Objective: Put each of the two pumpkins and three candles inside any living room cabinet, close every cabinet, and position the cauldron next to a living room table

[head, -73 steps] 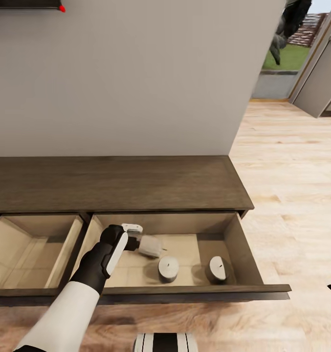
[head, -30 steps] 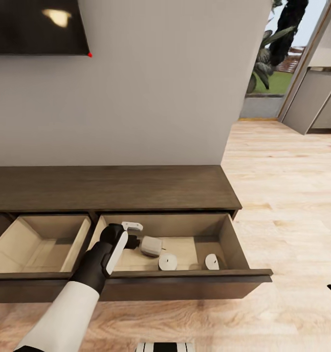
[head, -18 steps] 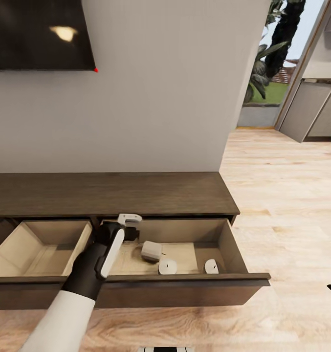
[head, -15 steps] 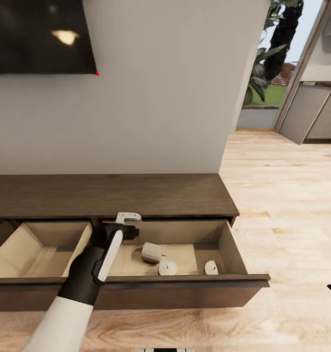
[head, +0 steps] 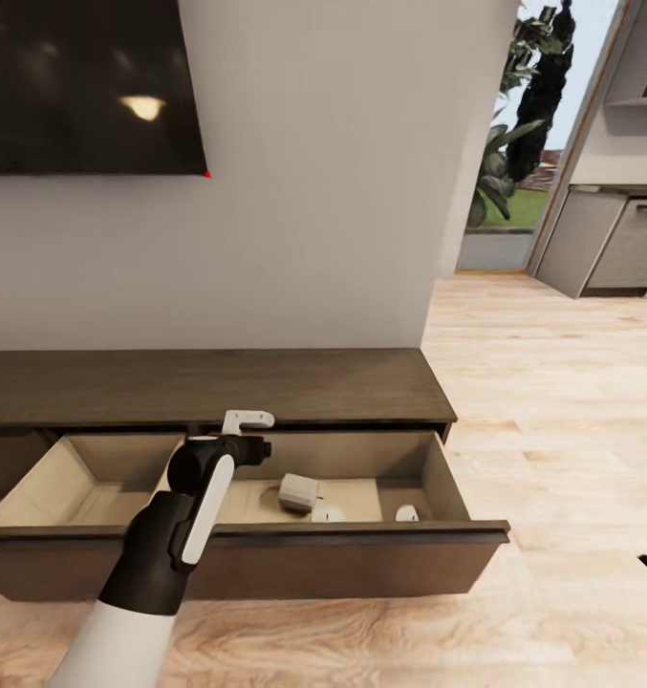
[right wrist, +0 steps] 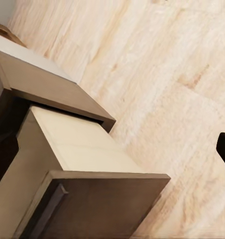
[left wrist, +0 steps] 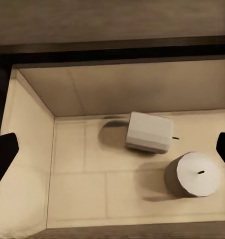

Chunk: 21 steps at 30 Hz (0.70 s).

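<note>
Since a moment ago the left gripper [head: 249, 432] has risen and pulled back off the candle it had been touching; it now hangs spread wide and empty above the open right drawer [head: 266, 540] of the cabinet [head: 208, 382].

Nearest the head camera, the drawer's dark front hides the lower parts of what lies inside. Below and just ahead of the gripper, a tipped candle [left wrist: 148, 132] lies on its side, long axis level, wick pointing away from the drawer's left wall. Beside it an upright candle [left wrist: 193, 174] stands, wick up. The head view alone shows a third candle [head: 407, 513] farther right. Another open drawer [head: 75, 478] sits left of the gripper. Beyond, a black TV [head: 84, 86] hangs on the wall.

The right gripper's [right wrist: 112, 154] dark fingertips sit wide apart over plank floor [right wrist: 182, 64], holding nothing.
</note>
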Motion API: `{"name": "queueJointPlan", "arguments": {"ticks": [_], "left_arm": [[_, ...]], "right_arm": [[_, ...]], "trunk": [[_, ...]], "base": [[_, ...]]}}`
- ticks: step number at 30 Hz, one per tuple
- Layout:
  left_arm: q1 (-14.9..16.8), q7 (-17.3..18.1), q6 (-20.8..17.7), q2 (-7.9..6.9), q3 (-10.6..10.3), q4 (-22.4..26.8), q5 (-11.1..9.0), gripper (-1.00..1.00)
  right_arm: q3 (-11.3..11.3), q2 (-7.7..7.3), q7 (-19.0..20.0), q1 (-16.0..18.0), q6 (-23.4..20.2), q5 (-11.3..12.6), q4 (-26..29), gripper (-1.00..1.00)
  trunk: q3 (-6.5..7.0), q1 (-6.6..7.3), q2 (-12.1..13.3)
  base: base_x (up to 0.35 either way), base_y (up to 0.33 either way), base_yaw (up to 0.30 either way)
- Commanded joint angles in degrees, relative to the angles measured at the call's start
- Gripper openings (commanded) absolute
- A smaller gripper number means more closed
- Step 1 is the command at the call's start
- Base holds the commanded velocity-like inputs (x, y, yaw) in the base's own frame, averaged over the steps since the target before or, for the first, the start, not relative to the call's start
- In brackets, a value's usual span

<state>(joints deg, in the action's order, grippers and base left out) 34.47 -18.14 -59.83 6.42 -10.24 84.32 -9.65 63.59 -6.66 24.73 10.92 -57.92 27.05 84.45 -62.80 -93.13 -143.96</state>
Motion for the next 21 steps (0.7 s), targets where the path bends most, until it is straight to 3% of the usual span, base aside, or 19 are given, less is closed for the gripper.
{"name": "queueJointPlan", "arguments": {"ticks": [1,15,21], "left_arm": [[0.0,-0.6,-0.2,0.00,0.0,0.1,-0.7,1.00],[-0.9,-0.7,-0.2,0.00,0.0,1.5,-0.8,1.00],[-1.1,-0.7,-0.2,0.00,0.0,1.5,-0.7,1.00]], "right_arm": [[0.1,-0.01,0.6,0.1,-0.3,-0.5,0.0,1.00],[0.0,-0.02,0.7,0.1,-0.3,-0.5,0.1,1.00],[-1.5,-0.02,0.5,0.1,-0.3,-0.5,0.1,1.00]], "trunk": [[0.18,0.06,0.0],[3.28,0.42,0.2],[4.61,0.58,0.3]], "base": [[-0.283,0.000,0.000],[-0.271,0.000,0.000],[-0.323,0.000,0.000]]}}
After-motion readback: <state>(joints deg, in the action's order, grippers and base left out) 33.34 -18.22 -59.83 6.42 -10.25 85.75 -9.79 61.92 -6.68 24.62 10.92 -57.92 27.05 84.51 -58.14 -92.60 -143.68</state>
